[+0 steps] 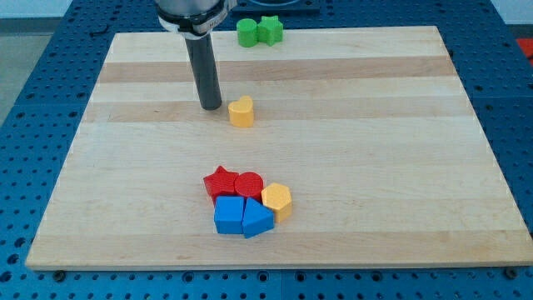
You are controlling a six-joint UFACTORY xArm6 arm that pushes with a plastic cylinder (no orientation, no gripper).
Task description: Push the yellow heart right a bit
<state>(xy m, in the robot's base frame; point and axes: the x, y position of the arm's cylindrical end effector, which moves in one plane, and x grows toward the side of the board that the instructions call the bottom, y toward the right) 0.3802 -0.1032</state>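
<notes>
The yellow heart (241,111) lies on the wooden board (375,125), a little above the middle and left of centre. My tip (211,107) rests on the board just to the left of the heart, with a small gap between them. The dark rod rises from the tip to the arm's head at the view's top.
A green cylinder (246,32) and a green star (269,30) sit together at the board's top edge. Below the middle is a cluster: a red star (221,182), a red cylinder (249,185), a yellow hexagon (276,200), a blue cube (229,216) and a blue wedge (256,219).
</notes>
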